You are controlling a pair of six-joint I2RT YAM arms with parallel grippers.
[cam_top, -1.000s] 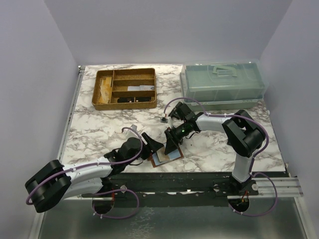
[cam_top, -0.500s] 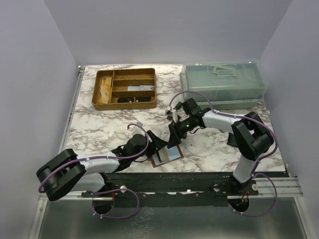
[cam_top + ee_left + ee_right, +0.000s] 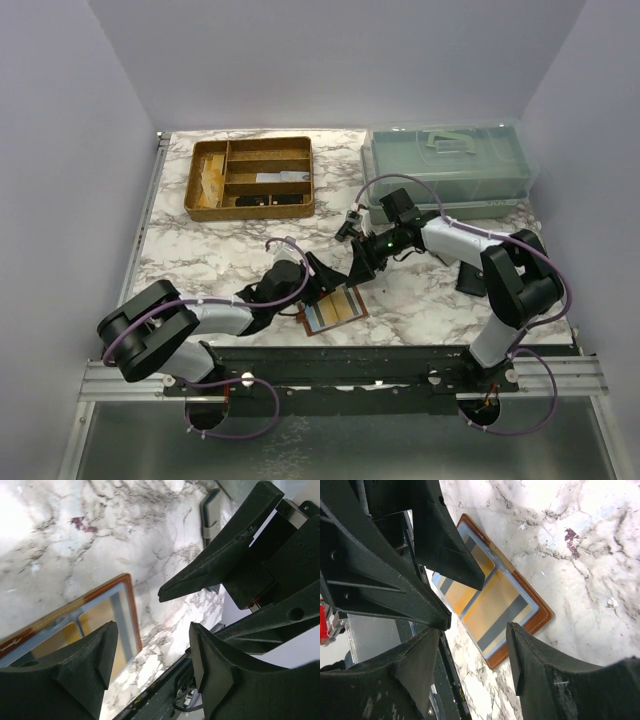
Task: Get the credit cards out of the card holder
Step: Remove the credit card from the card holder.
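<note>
Your left pincer [image 3: 325, 280] and right pincer [image 3: 360, 268] were open, holding nothing, close together over the bench [image 3: 200, 262]. The card holder [image 3: 335, 312] lay unfolded at the middle of its near edge, under both. The credit cards [image 3: 495, 600] were inside its pockets.

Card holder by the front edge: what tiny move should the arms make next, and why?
Probably lower the right pincer onto a card edge. The card holder lies open, flat, the credit cards in its pockets; that pincer and the left pincer hover open over it, gripping nothing.
</note>
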